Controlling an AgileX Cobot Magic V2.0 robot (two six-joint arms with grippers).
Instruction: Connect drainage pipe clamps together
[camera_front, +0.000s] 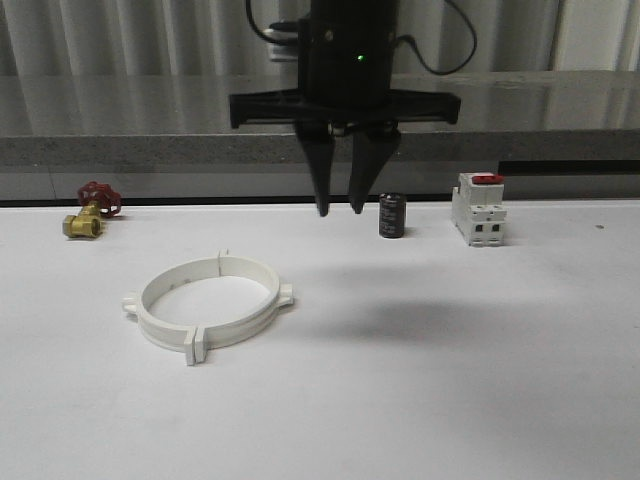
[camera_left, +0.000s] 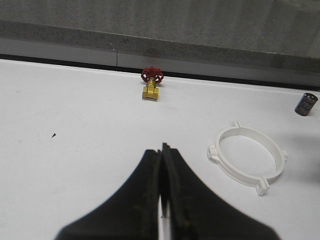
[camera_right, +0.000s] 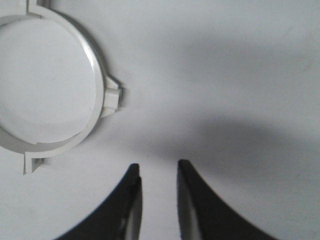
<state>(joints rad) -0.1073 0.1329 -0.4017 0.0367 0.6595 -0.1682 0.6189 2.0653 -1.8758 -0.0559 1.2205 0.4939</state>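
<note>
The two white drainage pipe clamps lie flat on the white table as one closed ring, end tabs meeting at front and back. The ring also appears in the left wrist view and the right wrist view. My right gripper hangs above the table behind and to the right of the ring, apart from it. It is open, with nothing between its fingers. My left gripper is shut on nothing, over bare table well away from the ring.
A brass valve with a red handle sits at the back left. A black cylinder and a white breaker with a red top stand at the back right. A grey ledge runs along the far edge.
</note>
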